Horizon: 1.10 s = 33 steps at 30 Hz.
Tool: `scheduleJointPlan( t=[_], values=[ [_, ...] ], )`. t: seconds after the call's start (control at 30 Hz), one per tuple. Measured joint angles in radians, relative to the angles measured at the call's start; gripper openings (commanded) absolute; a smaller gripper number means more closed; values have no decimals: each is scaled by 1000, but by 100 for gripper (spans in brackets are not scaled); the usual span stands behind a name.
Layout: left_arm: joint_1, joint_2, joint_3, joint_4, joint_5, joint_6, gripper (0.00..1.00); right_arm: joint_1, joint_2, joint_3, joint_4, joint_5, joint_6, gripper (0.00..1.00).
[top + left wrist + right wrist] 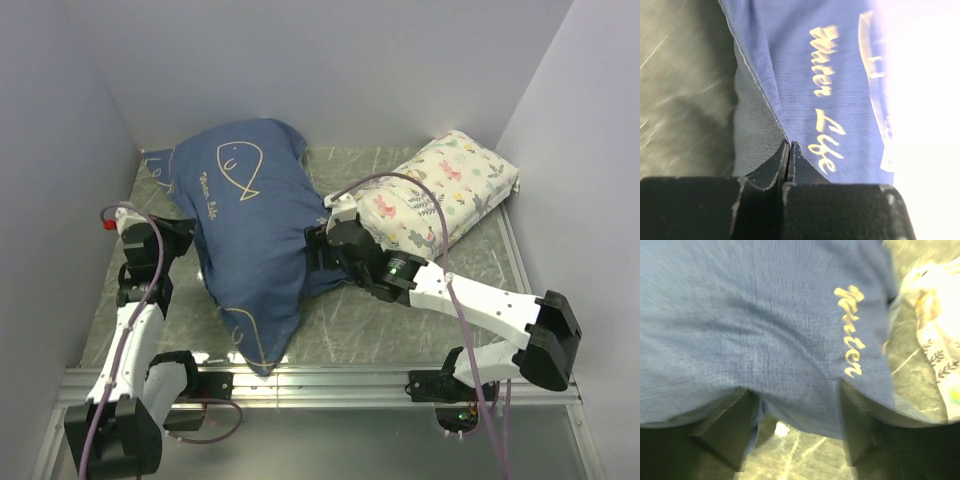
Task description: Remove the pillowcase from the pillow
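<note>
The navy-blue pillowcase (255, 225) with its yellow fish drawing and script lies bulging across the middle-left of the table. No pillow is inside it. My left gripper (190, 238) sits at the pillowcase's left edge. In the left wrist view the gripper (789, 146) is shut on that edge, where the grey inner side (752, 130) meets the blue outer side (805, 65). My right gripper (312, 255) is at the pillowcase's right side. In the right wrist view the gripper (797, 420) is open, with blue fabric (765, 315) draped between the spread fingers (737, 432).
A cream floral-print pillow (440, 190) lies at the back right, beside the right arm; its corner shows in the right wrist view (935, 340). Grey walls enclose the table on three sides. A metal rail (330, 385) runs along the near edge.
</note>
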Motion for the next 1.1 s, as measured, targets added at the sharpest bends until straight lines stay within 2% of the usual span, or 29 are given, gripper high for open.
scheduleJointPlan(
  t=[0.1, 0.2, 0.33, 0.5, 0.7, 0.8, 0.9, 1.0, 1.1],
  values=[
    [0, -69, 71, -56, 0, 38, 0, -8, -16, 50, 5, 48, -9, 87],
    [0, -118, 119, -126, 2, 70, 1, -56, 50, 143, 23, 52, -5, 82],
    [0, -153, 207, -220, 26, 104, 0, -144, 253, 285, 63, -42, 21, 74],
    [-32, -161, 373, -297, 63, 151, 1, -161, 545, 439, 73, -259, 63, 70],
    [-224, -73, 580, -335, -9, 237, 0, -163, 722, 665, 87, -597, 102, 70],
    [-367, 18, 639, -280, -60, 277, 0, -163, 769, 711, 105, -736, 129, 72],
    [-529, 138, 652, -269, -134, 319, 1, -165, 831, 761, 114, -869, 166, 68],
    [-609, 256, 652, -267, -189, 328, 0, -174, 861, 760, 100, -888, 189, 70],
    [-616, 322, 640, -235, -246, 317, 0, -208, 846, 668, 103, -851, 233, 70]
  ],
)
